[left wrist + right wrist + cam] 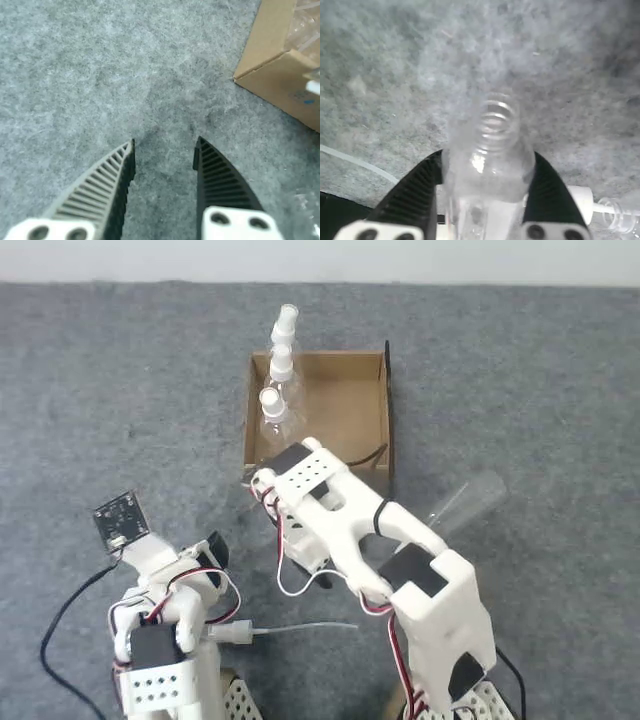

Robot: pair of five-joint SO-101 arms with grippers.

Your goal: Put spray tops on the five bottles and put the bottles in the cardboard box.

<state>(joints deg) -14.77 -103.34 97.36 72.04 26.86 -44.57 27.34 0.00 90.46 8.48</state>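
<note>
My right gripper (487, 156) is closing on a clear bottle (496, 125) whose threaded neck is bare, over the grey carpet. In the high view this gripper (300, 558) hangs just in front of the cardboard box (372, 400). Three bottles with white spray tops (277, 390) stand along the box's left side. A loose spray top (240, 631) with a long thin tube lies on the carpet beside the left arm's base. Another clear bottle (472, 500) lies on its side to the right. My left gripper (165, 141) is open over bare carpet, with a box corner (272, 65) ahead of it.
The grey carpet (120, 390) stretches open to the left and right of the box. A black cable (60, 625) trails at the front left. A white spray top (581, 197) and a clear threaded neck (616, 210) lie to the right of the bottle between my right gripper's jaws in the right wrist view.
</note>
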